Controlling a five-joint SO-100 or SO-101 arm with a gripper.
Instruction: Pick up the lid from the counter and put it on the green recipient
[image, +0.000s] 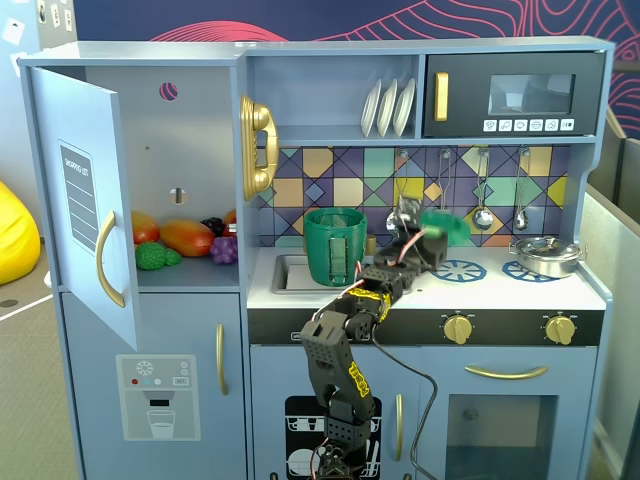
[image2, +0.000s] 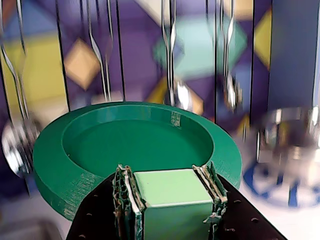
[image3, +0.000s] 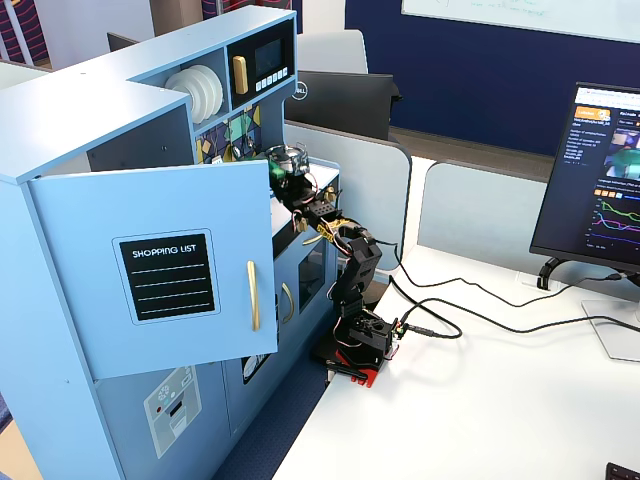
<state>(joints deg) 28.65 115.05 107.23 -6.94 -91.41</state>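
Gripper: your gripper (image2: 170, 200) is clamped on the boxy knob of the lid (image2: 135, 145); the wrist view shows one finger pressed to each side of the knob.

Lid: you hold it in the air above the counter (image: 490, 290), over the middle of the worktop, just right of the green recipient (image: 335, 245). In a fixed view it shows as a blurred green disc (image: 443, 226) at the arm's tip, tilted and touching nothing below.

Why held so: the knob is the only raised part of a flat disc, so gripping it leaves the rim free to seat on a pot mouth. That is a judgement.

Green recipient: it stands upright at the left end of the worktop, in the sink basin (image: 285, 272), open at the top, its ribbed handle facing you.

Step in hand: the lid is lifted but not yet over the pot; you likely need to carry it left in that view and level it.

Surface: pale worktop with printed blue burner rings (image: 458, 269); a silver pot (image: 545, 256) sits at the right end.

Room: a toy kitchen with a coloured tile backsplash, hanging utensils (image: 482, 190) and an open cupboard door (image3: 170, 265), beside a white desk (image3: 480, 420) with a monitor (image3: 595, 180).
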